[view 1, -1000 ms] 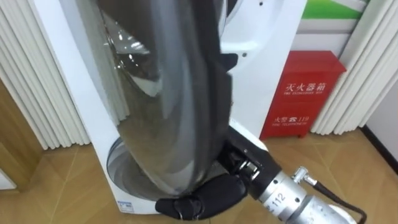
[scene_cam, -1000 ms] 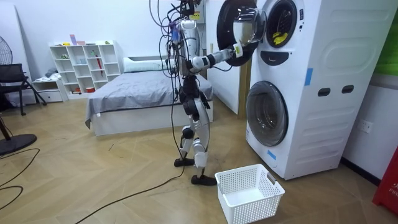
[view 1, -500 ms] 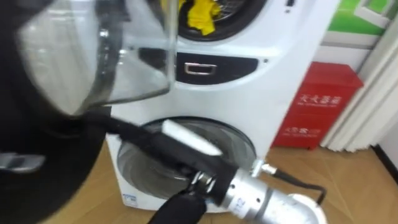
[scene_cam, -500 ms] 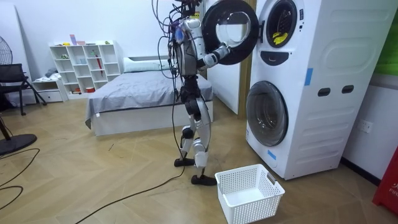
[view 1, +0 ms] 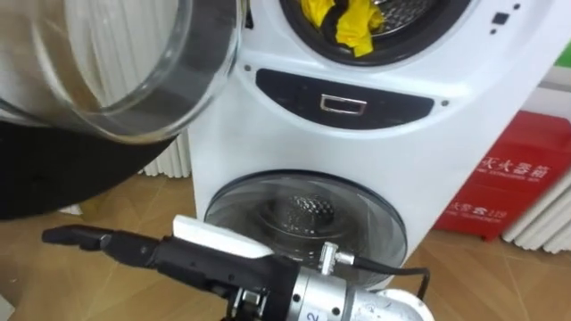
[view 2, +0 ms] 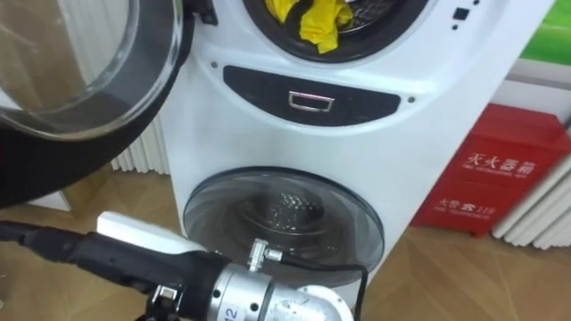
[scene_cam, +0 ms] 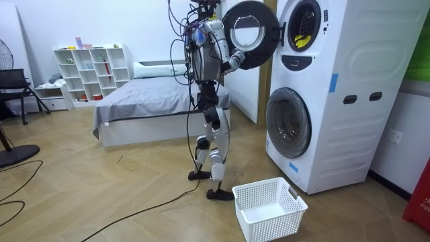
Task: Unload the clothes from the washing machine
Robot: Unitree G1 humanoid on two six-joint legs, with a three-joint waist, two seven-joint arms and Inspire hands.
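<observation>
Right hand stretched flat, fingers straight and holding nothing, pointing left beneath the dark rim of the open glass door. Up and to the right of the hand, yellow clothes bunched in the mouth of the upper washing machine. Behind the hand, the shut lower door. Best next, by the look of it: draw clear of the door, reach up right, close firmly on cloth, not rim.
</observation>
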